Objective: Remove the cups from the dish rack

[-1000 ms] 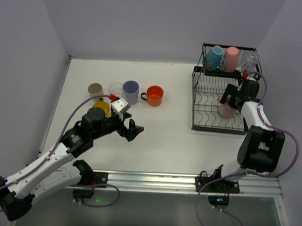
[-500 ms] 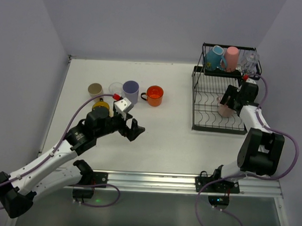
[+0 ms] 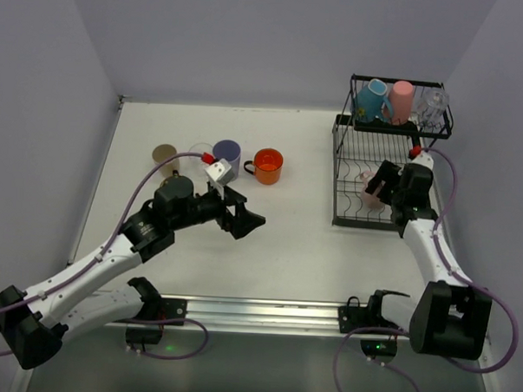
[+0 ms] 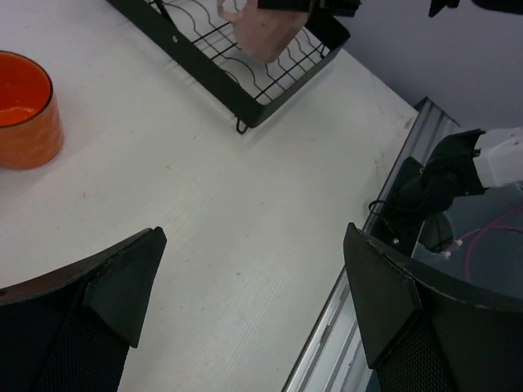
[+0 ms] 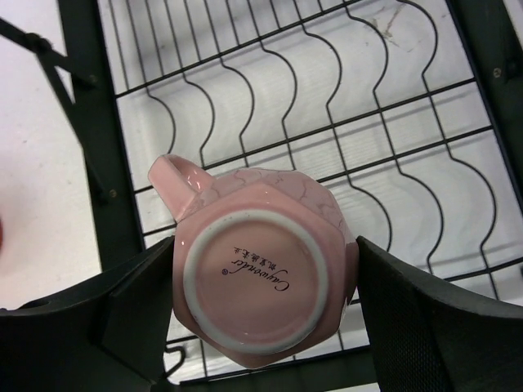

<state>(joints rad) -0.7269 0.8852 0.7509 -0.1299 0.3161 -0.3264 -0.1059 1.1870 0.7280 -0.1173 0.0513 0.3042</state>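
Pink mug (image 5: 260,269) in right gripper (image 5: 270,314), above rack (image 5: 86,90)

Pale lavender walls (image 3: 251,39) are enclosing the white table (image 3: 294,249) on three sides, meeting at its far corners. Soft, even light is falling across the tabletop, and an aluminium rail (image 3: 274,311) is running along its near edge.
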